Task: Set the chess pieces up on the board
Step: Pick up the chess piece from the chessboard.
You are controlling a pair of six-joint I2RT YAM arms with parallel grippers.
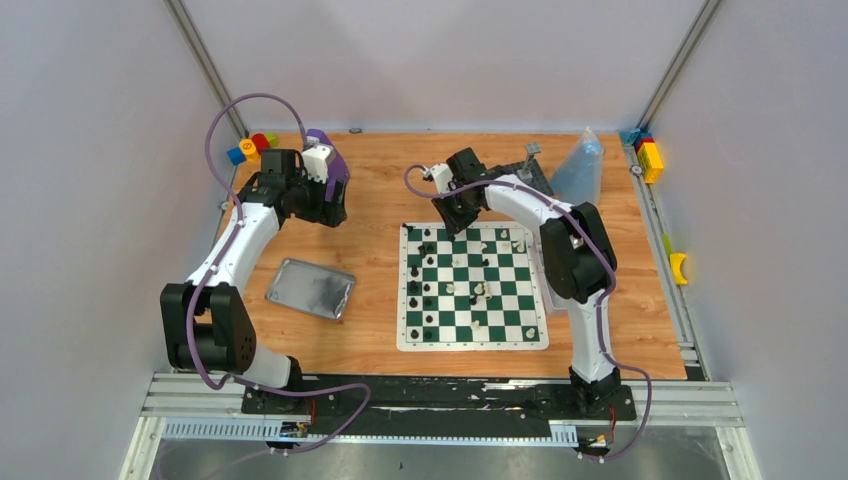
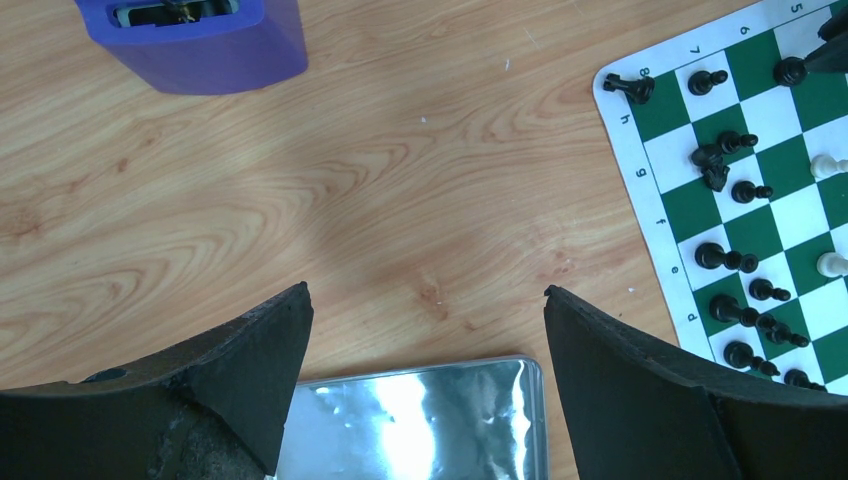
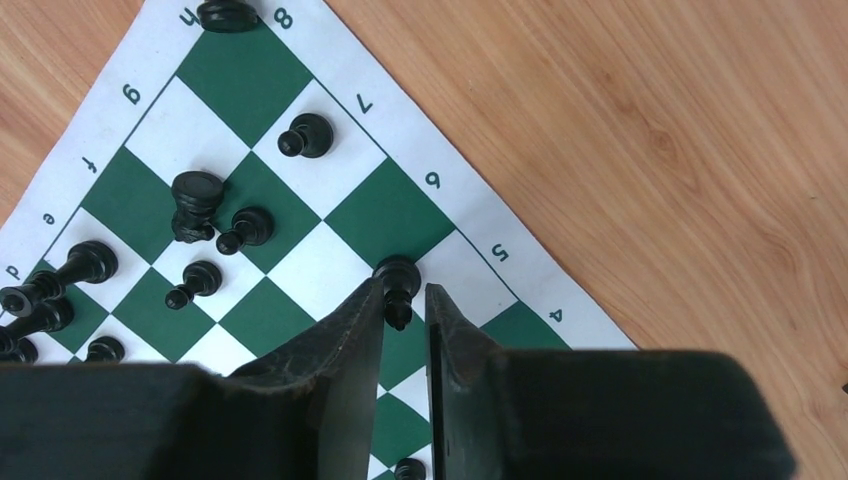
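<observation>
Tin (image 1: 300, 285) sits near board (image 1: 470, 343) holding chess pieces (image 1: 479, 292).

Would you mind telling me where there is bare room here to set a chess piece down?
The widest free patch is the bare wood between the silver tin and the board, running up toward the left gripper. The board's tin-side files are crowded with black pieces, and the right gripper sits over its far tin-side corner.

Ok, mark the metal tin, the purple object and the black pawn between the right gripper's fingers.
metal tin (image 1: 312, 288): top view, bare floor.
purple object (image 2: 205, 55): left wrist view, side wall.
black pawn (image 3: 397, 273): right wrist view, wide round end.
</observation>
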